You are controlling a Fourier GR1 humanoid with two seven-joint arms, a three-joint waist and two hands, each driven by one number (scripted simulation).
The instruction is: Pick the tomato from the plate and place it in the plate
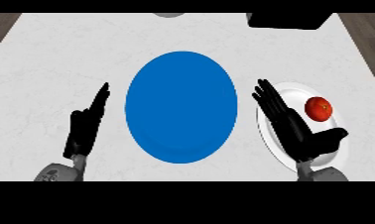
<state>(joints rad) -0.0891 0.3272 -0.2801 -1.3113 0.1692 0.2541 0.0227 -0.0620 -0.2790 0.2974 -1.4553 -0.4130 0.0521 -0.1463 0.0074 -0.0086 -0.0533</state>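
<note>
Hovering open over the white plate at the near right: right hand, fingers straight, thumb spread toward the tomato just beside it on that plate. Resting open at the near left of the surface: left hand, fingers up. Lying between them, centre: blue plate; beyond, at the far edge, a black block.

**Counter tally: two plates, one tomato, two hands**

Two plates lay on the counter: one blue and one white. One tomato sat on the white one. Two black hands showed, a left and a right. At the far edge were one black box and one grey object, cut off by the frame.
</note>
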